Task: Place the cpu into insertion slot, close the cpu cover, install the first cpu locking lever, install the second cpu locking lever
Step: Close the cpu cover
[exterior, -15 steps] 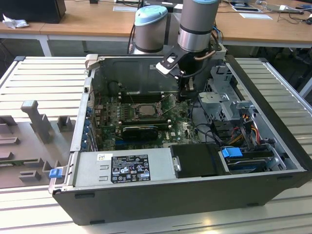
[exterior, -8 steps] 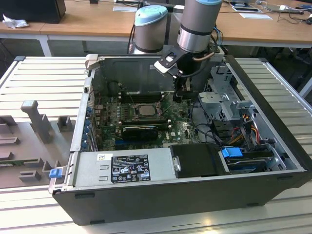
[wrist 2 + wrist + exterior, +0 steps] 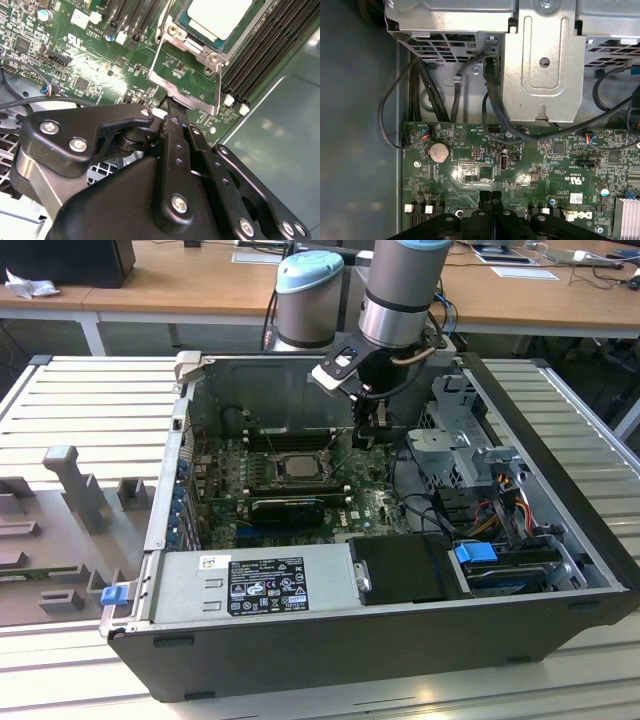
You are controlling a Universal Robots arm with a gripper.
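**Status.** The cpu [image 3: 297,466] is seated in the insertion slot [image 3: 322,470], metal top upward. In the second wrist view the cpu [image 3: 217,17] is seen lying flat inside the socket frame. The cpu cover [image 3: 192,102] is swung open on its hinge at the socket edge, and green board is visible through its window. The cover is not yet closed.

**Claw.** The claw [image 3: 368,435] is lowered into the computer case [image 3: 400,650]. In both wrist views its fingers are seen pressed together with no gap. In the second wrist view the claw [image 3: 169,107] is met at its tip by the free edge of the cover. Whether the thin lip is pinched between the fingers cannot be told.

**Governing relation.** In the exterior view the cpu lies at about 8 o'clock from the claw, with the cover between the two. The free edge of the cover runs crosswise to the finger line. The hinge is on the far side, next to the cpu.

**Surroundings.**
- The memory slots [image 3: 260,55] run alongside the socket.
- In the first wrist view the drive cage [image 3: 540,60] and loose black cables [image 3: 492,100] are seen beyond the motherboard [image 3: 470,165], apart from the claw [image 3: 490,196].
- The power supply [image 3: 250,585] lies at 6 o'clock from the socket.
- The case rests on the slatted tabletop [image 3: 90,400].
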